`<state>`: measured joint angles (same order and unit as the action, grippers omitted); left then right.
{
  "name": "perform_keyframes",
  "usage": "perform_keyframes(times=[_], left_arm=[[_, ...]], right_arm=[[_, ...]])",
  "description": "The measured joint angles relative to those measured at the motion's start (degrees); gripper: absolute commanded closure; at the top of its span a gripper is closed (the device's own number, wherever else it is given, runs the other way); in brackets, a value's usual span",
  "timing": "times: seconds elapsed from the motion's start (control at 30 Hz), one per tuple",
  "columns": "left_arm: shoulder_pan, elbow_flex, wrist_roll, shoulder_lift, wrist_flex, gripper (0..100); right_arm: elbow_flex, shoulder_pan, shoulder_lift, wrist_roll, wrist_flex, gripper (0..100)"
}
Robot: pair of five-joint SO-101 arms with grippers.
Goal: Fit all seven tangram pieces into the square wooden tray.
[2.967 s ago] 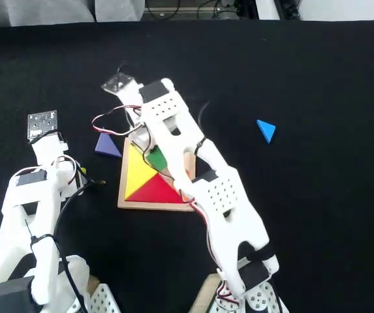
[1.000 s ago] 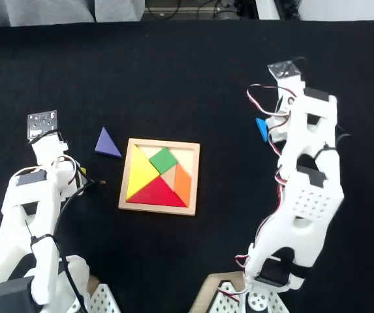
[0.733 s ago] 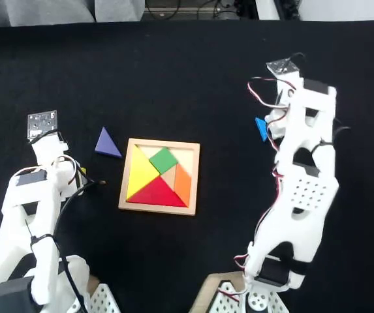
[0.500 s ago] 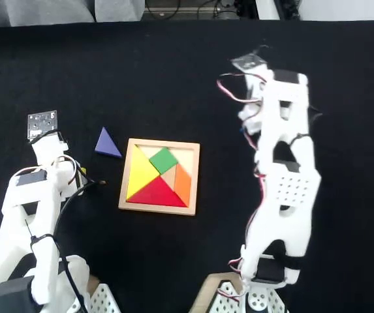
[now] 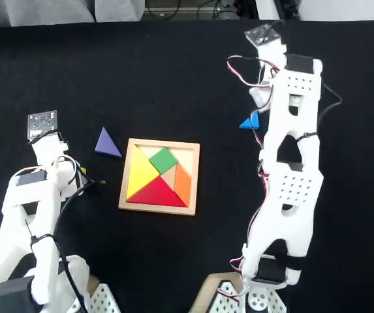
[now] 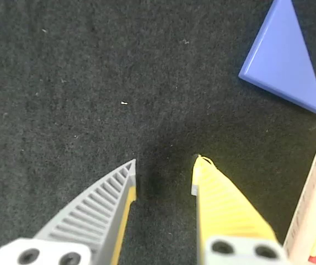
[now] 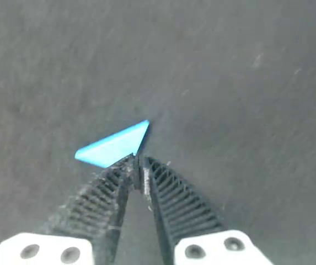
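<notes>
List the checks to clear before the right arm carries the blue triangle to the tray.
1. Right claw shut on blue triangle: not ok, shut empty, the triangle loose on the cloth.
2. Grip firm enough to carry: not ok, nothing held.
3. Bare spot in tray: ok, at its far right corner in the high view.
4. Left claw clear of the path: ok, open over the cloth on the tray's other side.
5. Purple triangle seated: not ok, lies outside the tray.

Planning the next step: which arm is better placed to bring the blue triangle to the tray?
Right. The right fingers are shut, empty, near the blue triangle; the left fingers sit open by the purple triangle.
</notes>
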<state>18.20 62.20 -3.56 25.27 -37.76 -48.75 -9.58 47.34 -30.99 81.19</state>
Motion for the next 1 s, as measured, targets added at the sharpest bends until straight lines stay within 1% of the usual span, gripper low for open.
perform_keyframes(times=[0.1, 0.23, 0.4, 0.5, 0.6, 0.8, 1.0], left_arm=[[0.0, 0.0, 0.0, 0.0, 1.5, 83], [0.0, 0.0, 0.0, 0.0, 1.8, 83], [0.0, 0.0, 0.0, 0.0, 1.8, 83], [0.0, 0.0, 0.0, 0.0, 2.0, 83], [0.0, 0.0, 0.0, 0.0, 2.0, 83], [0.0, 0.0, 0.0, 0.0, 2.0, 83], [0.0, 0.0, 0.0, 0.0, 2.0, 83]], right_arm=[[-0.7, 1.0, 2.5, 0.1, -4.0, 98.8], [-0.8, 4.6, 6.4, 0.1, -9.1, 98.8], [-0.8, 4.9, 10.1, 0.1, -10.5, 98.8], [-0.8, 4.2, 11.2, -2.4, -10.3, 98.8], [-1.0, 3.4, 11.7, -6.2, -8.5, 98.8], [-2.7, 2.5, 12.1, -15.6, -1.4, 98.8], [-4.7, -1.2, 12.2, -18.1, 5.6, 98.8]])
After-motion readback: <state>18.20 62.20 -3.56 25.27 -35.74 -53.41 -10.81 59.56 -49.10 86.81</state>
